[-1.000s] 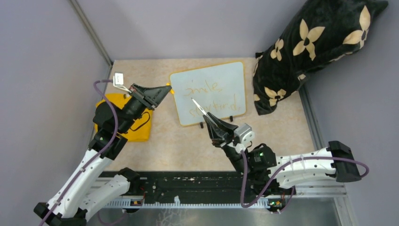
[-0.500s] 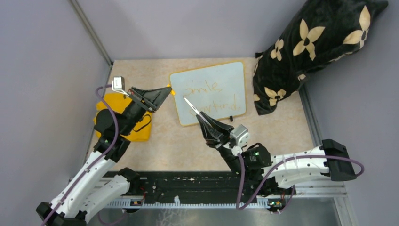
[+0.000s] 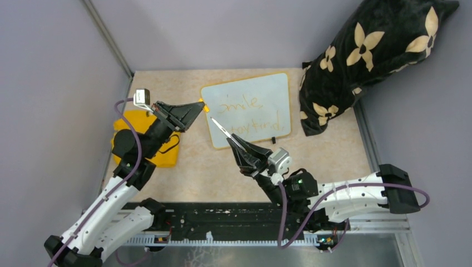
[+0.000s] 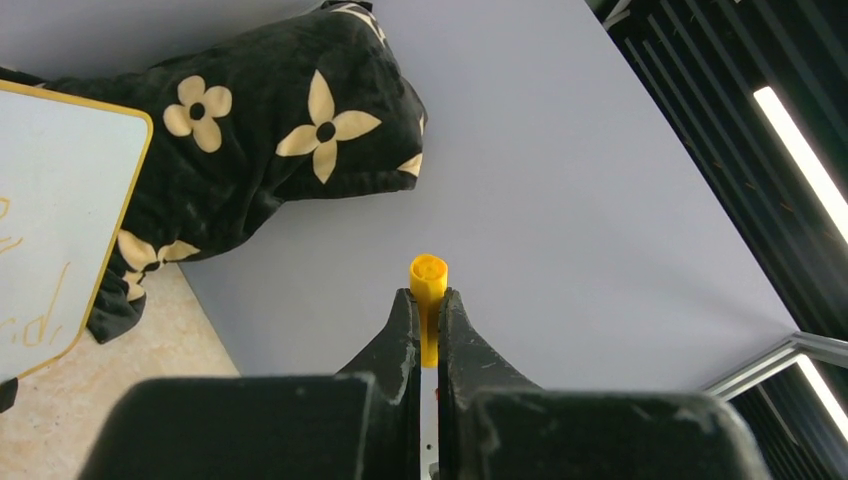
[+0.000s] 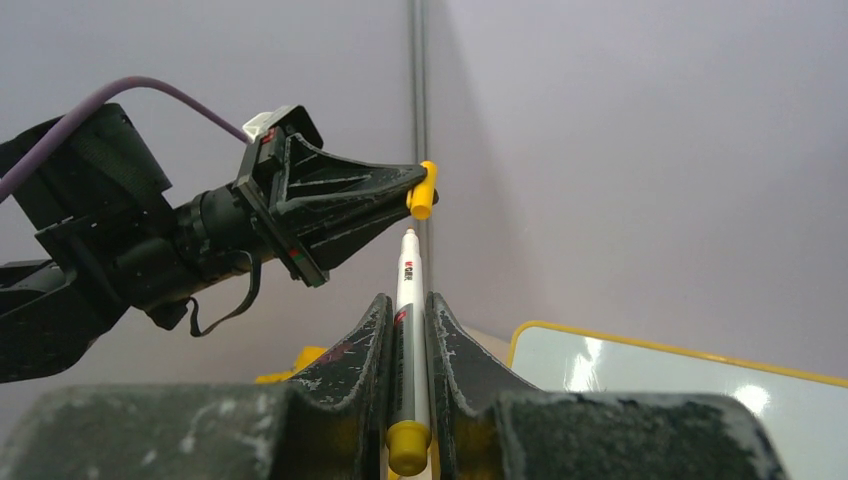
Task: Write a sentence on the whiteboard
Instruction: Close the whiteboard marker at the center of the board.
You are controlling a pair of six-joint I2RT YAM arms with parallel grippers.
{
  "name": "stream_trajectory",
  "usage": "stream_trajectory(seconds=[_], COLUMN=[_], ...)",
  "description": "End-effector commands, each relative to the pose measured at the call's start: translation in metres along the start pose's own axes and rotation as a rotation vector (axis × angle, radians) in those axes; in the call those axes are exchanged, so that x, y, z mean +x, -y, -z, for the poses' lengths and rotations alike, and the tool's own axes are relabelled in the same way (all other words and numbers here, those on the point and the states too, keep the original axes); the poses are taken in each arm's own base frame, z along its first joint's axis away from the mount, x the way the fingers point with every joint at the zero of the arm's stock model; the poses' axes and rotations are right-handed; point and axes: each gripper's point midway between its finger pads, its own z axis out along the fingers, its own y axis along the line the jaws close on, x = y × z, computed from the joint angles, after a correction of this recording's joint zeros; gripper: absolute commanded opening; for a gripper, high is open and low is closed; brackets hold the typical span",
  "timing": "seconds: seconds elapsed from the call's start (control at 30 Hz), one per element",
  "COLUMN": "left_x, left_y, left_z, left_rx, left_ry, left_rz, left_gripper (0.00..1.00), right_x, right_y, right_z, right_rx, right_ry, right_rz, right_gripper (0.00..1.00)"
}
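Whiteboard (image 3: 247,108): one small white yellow-rimmed board, centre of the worktop's (image 3: 195,167) far edge.
Sentence (image 3: 241,103): two faint orange lines on it.
Left tool (image 3: 198,105): clamped on one yellow cap (image 4: 429,275).
Right tool (image 3: 234,146): clamped on one white marker (image 3: 221,128).

Whiteboard (image 3: 273,89): handwritten orange sentence (image 3: 253,126) in two lines. The upper line reads roughly "smile", the lower roughly "stay tired". Strokes are faint and the letters uncertain. Marker (image 5: 408,300): small red print on the white barrel, too small to read.
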Motion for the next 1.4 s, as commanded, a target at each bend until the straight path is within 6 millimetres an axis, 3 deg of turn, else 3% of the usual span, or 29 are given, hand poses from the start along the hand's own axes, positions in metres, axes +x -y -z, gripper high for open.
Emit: stream_trajectory(seconds=[0.0, 0.73, 1.37], left_x=[0.0024, 0.0068, 0.0106], left_y=[0.0062, 0.0153, 0.0103], left_z=[0.0019, 0.0066, 0.0097], left_rx=[0.043, 0.083, 0.074], left_ry=[-0.012, -0.038, -0.051], left_rz=[0.026, 0.035, 0.041], left_gripper=[0.0, 0.0, 0.0], right_x=[-0.0284, -0.0246, -0.0289], right_y=[0.0005, 0.0037, 0.0061], right_z=[-0.0103, -0.0118, -0.013], right_rx=[0.022, 0.056, 0.07], right_ry=[0.071, 0.066, 0.082], right_rz=[-0.079, -0.075, -0.084], right_gripper=[0.0, 0.0, 0.0])
